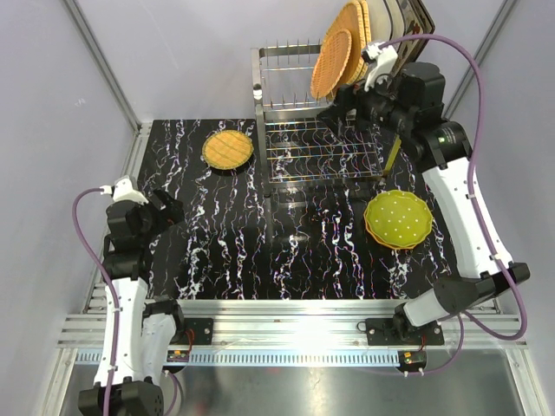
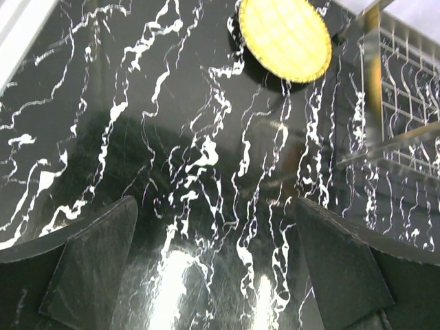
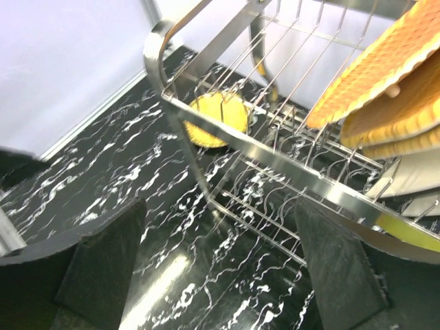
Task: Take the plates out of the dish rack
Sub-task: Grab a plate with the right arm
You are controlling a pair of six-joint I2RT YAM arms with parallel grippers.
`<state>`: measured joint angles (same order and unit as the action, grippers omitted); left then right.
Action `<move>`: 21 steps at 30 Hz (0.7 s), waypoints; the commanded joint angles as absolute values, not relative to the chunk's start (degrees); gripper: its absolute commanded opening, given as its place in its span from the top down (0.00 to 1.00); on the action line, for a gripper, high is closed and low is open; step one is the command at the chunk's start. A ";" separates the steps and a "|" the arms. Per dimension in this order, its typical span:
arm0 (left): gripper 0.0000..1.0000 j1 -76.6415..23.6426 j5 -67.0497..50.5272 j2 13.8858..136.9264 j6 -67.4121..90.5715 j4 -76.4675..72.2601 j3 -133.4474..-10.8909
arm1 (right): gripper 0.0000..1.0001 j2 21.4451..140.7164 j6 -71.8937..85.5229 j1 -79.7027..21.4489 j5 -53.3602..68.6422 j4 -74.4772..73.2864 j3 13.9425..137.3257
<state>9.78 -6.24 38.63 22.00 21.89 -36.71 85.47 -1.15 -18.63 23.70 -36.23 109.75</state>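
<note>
Steel wire dish rack point(image 1: 316, 130) stands at the far middle of the black, white-veined desk point(image 1: 217, 251) in the top view. We see its plates bunched at the top tier's right end, upright betw. the prongs. Two orange woven plates point(image 1: 334, 62) sit leftmost, cream square plates point(image 1: 386, 22) to the right of them, then a dark patterned plate point(image 1: 422, 19) at the right end. Off the rack, a yellow-orange woven plate point(image 1: 228, 149) lies flat on the desk just left of it. A lime-green dotted plate point(image 1: 398, 218) lies flat near the rack's right front leg, w/ an orange rim showing under its near edge. Right fingers point(image 1: 340, 106) are up at the rack's right side, just below the orange woven plates. Left fingers point(image 1: 169, 211) hang low over the desk's left part, well apart from the rack.

Left wrist view: left fingers point(image 2: 96, 268) are spread wide w/ nothing betw. them, only desk below. The yellow-orange woven plate point(image 2: 285, 38) lies ahead & the dish rack point(image 2: 405, 89) is at the right edge.

Right wrist view: right fingers point(image 3: 344, 268) are spread wide too, holding nothing. The dish rack top rail point(image 3: 275, 155) crosses just ahead, and the orange woven plates point(image 3: 378, 69) lean at upper right, not touched.
</note>
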 commanded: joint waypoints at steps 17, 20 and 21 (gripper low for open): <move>0.01 9.93 -9.32 34.80 22.76 24.52 -35.77 | 0.15 102.38 16.35 -26.89 -12.12 -39.72 136.65; 0.01 9.93 -9.32 34.63 22.94 24.52 -35.68 | 0.21 105.37 16.70 -27.60 -15.81 -40.43 140.43; 0.01 9.93 -9.23 34.54 23.11 24.35 -35.51 | 0.24 106.08 16.61 -27.86 -18.00 -40.95 141.32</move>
